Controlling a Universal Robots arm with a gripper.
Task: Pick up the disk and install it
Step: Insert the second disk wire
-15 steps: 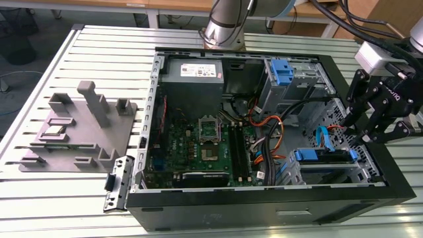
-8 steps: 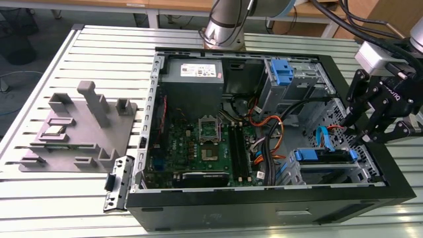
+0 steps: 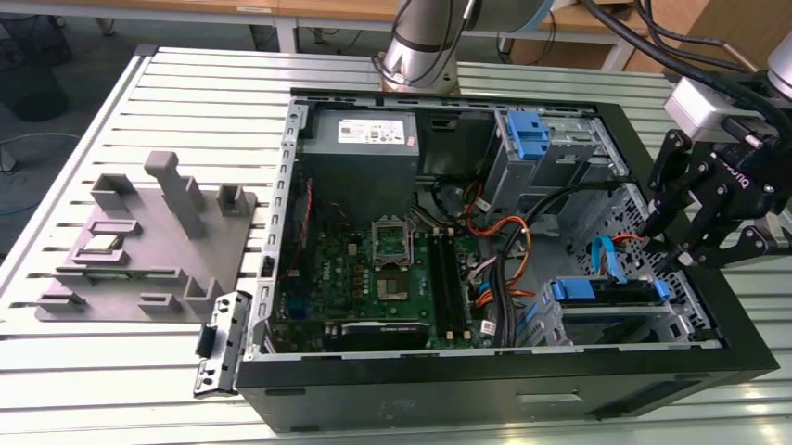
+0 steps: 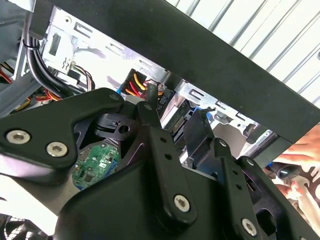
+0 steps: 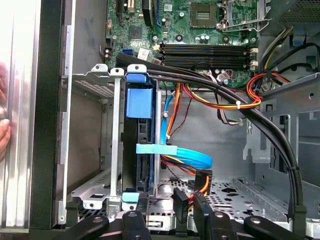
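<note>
Black linkages of our gripper (image 4: 200, 145) crowd the second wrist view, and we cannot tell whether it is open or closed. In the exterior view our gripper (image 3: 706, 236) hangs over the computer case (image 3: 409, 394), above its rim on the exterior view's right, just beside the drive cage (image 3: 619, 320). We see the disk (image 5: 140, 145) seated edge-on inside that cage in the first wrist view, its blue rail facing us, with a flat blue cable (image 5: 185, 155) running from it. Elsewhere in the case we see the motherboard (image 3: 384, 269) and the grey power supply (image 3: 365, 139). At the case's outer side, a person's fingers (image 4: 300, 167) show.
</note>
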